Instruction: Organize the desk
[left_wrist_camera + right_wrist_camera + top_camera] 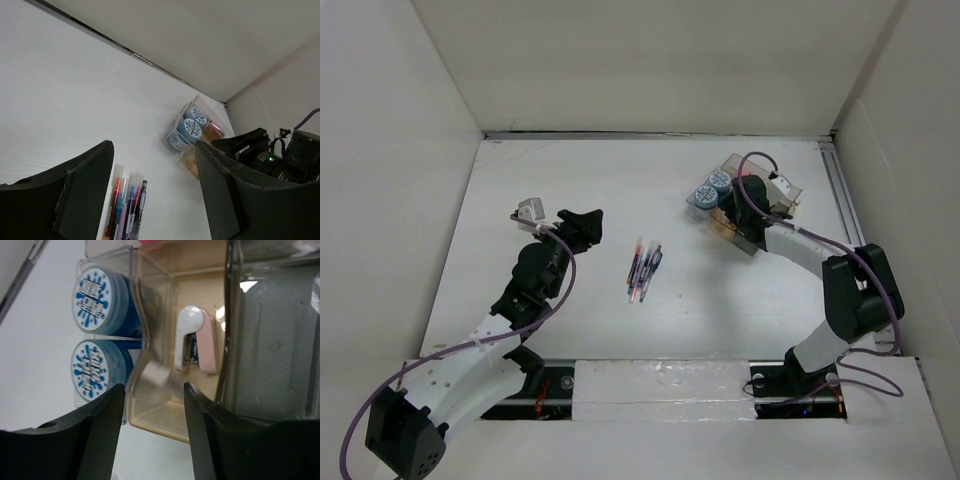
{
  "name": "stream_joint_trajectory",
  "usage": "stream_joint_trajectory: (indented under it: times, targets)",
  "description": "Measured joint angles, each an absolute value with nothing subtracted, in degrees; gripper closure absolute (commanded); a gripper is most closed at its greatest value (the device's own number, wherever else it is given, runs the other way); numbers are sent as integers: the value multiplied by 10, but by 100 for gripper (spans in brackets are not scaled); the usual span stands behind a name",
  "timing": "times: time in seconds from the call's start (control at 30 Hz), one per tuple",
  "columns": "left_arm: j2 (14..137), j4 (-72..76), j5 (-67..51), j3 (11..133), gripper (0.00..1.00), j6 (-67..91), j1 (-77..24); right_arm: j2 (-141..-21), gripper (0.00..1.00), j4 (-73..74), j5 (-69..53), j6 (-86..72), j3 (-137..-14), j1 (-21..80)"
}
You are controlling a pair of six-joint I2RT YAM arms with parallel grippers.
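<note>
Since the desk [570, 180] was a fixed, rigid white slab filling the walled space under both arms, nothing about it would be lifted. The handling would likely fall to the small things in the clear tray near its far right corner. Those looked light and smooth, apt to roll or slip, so a pinch across the middle, one at a time, seemed the safest hold. The left gripper [586, 222] hung a little to the left of the pens, its arm bent at the elbow and reaching forward and inward, jaws spread wide with nothing between them. The right arm was folded back over its base and stretched toward the far right corner, where the right gripper [153, 390] pointed down over the clear tray [160, 427]; its jaws were also parted and empty. In the tray a pink-and-white stapler [196, 345] lay in a middle compartment, with two blue-lidded tubs [97, 292] in the end section beside it
</note>
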State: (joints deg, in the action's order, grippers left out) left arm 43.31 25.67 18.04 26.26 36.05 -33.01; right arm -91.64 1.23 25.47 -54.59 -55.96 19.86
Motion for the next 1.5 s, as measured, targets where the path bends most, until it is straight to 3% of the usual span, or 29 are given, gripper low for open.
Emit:
stream_joint_trajectory:
  times: [0.17, 0.23, 0.27, 0.3, 0.4, 0.63, 0.67, 0.7, 0.8, 1.27, 1.5]
  targets:
    - [434, 257, 180, 263, 37, 361, -330, -915, 36, 17, 255, -560, -536, 201]
    - [434, 257, 181, 263, 37, 361, -330, -908, 49, 18, 258, -561, -534, 207]
    - [434, 256, 181, 263, 37, 361, -330, -900, 59, 17, 260, -559, -530, 212]
    - [434, 256, 181, 263, 37, 361, -330, -891, 77, 13, 264, -556, -524, 221]
    - [433, 256, 182, 263, 37, 361, -330, -860, 100, 1, 274, -543, -509, 272]
    - [431, 257, 184, 262, 37, 361, -330, -885, 97, 4, 275, -512, -528, 435]
    - [431, 257, 185, 262, 37, 361, -330, -900, 89, 13, 276, -511, -535, 456]
    - [431, 257, 185, 262, 37, 361, -330, -917, 71, 23, 279, -510, -542, 472]
    - [431, 257, 185, 262, 37, 361, -330, -958, 56, 49, 281, -511, -557, 514]
    - [433, 257, 184, 262, 37, 361, -330, -1014, 63, 85, 256, -512, -588, 533]
    - [433, 257, 184, 262, 37, 361, -330, -1026, 76, 86, 253, -512, -595, 533]
